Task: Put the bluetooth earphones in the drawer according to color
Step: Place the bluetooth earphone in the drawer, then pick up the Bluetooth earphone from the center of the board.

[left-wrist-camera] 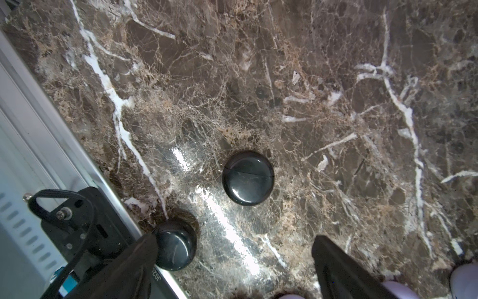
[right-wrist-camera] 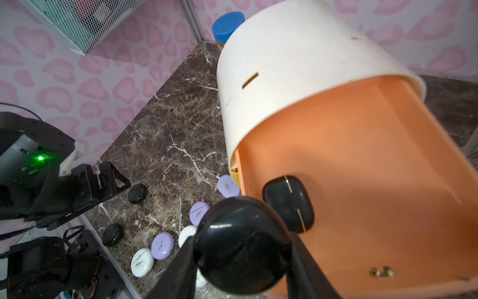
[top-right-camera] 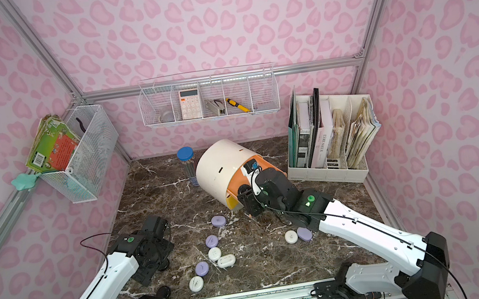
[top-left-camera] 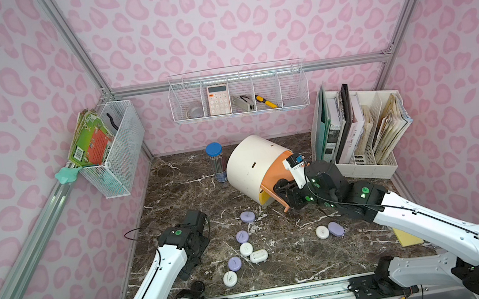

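We see the right tool (right-wrist-camera: 241, 243) clenched on a black earphone case (right-wrist-camera: 240, 248), at the front of the pulled-out peach drawer (right-wrist-camera: 362, 155) of the white cabinet (top-left-camera: 249, 161). Another black case (right-wrist-camera: 288, 204) lies inside that drawer. Left tool (left-wrist-camera: 234, 238) is released, hovering over 2 black cases (left-wrist-camera: 248, 178) on the bench (top-left-camera: 294, 245). Lilac and white cases (top-left-camera: 245, 249) sit scattered mid-bench.
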You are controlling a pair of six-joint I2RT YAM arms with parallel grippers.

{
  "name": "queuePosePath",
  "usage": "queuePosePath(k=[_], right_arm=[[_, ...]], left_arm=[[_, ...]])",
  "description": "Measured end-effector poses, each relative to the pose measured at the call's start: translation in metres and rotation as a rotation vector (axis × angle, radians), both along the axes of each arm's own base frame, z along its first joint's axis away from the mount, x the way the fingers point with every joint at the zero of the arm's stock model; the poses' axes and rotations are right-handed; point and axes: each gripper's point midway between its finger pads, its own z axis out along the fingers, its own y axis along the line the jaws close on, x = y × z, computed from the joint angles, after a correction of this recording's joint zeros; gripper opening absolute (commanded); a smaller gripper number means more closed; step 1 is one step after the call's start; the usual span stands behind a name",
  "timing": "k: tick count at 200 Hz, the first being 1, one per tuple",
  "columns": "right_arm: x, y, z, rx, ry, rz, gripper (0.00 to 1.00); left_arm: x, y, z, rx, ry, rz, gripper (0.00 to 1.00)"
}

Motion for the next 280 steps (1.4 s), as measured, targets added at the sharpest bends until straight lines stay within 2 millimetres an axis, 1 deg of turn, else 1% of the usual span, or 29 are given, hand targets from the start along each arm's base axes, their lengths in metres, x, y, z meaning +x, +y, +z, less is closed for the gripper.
queuePosePath(k=[12, 29, 43, 68, 85, 102, 122, 150, 166, 186, 217, 236, 257, 280], right_arm=[[0.015, -0.006, 0.006, -0.004, -0.017, -0.022, 0.37], [0.033, -0.016, 0.006, -0.028, -0.021, -0.058, 0.38], [0.048, -0.026, 0.001, -0.055, -0.017, -0.090, 0.39], [0.070, -0.041, -0.015, -0.118, 0.001, -0.134, 0.42], [0.082, -0.046, -0.024, -0.157, 0.015, -0.152, 0.48], [0.089, -0.047, -0.028, -0.177, 0.018, -0.157, 0.59], [0.093, -0.046, -0.026, -0.190, 0.010, -0.151, 0.67], [0.096, -0.047, -0.020, -0.191, -0.010, -0.144, 0.74], [0.095, -0.051, -0.018, -0.195, -0.014, -0.148, 0.74], [0.093, -0.057, -0.005, -0.177, -0.039, -0.155, 0.75], [0.084, -0.070, 0.013, -0.144, -0.075, -0.163, 0.76], [0.077, -0.078, 0.020, -0.129, -0.091, -0.168, 0.76], [0.070, -0.084, 0.023, -0.118, -0.098, -0.172, 0.76], [0.064, -0.090, 0.020, -0.115, -0.090, -0.169, 0.76]], left_arm=[[0.002, 0.002, -0.002, 0.004, 0.007, 0.003, 0.99], [0.005, 0.007, -0.004, 0.004, 0.011, 0.026, 0.99], [0.007, 0.011, -0.005, 0.004, 0.013, 0.035, 0.99], [0.012, 0.016, -0.007, 0.001, 0.011, 0.050, 0.99], [0.015, 0.018, -0.010, -0.003, 0.014, 0.059, 0.99], [0.017, 0.020, -0.015, -0.017, 0.028, 0.066, 0.99], [0.018, 0.020, -0.026, -0.042, 0.063, 0.074, 0.99], [0.022, 0.016, -0.039, -0.079, 0.108, 0.077, 0.99], [0.024, 0.014, -0.047, -0.097, 0.134, 0.070, 0.99], [0.028, 0.012, -0.053, -0.113, 0.153, 0.068, 0.99], [0.030, 0.010, -0.058, -0.123, 0.167, 0.068, 0.99], [0.029, 0.008, -0.060, -0.130, 0.172, 0.068, 0.96], [0.026, 0.005, -0.065, -0.149, 0.186, 0.068, 0.92], [0.020, -0.002, -0.071, -0.192, 0.200, 0.071, 0.88]])
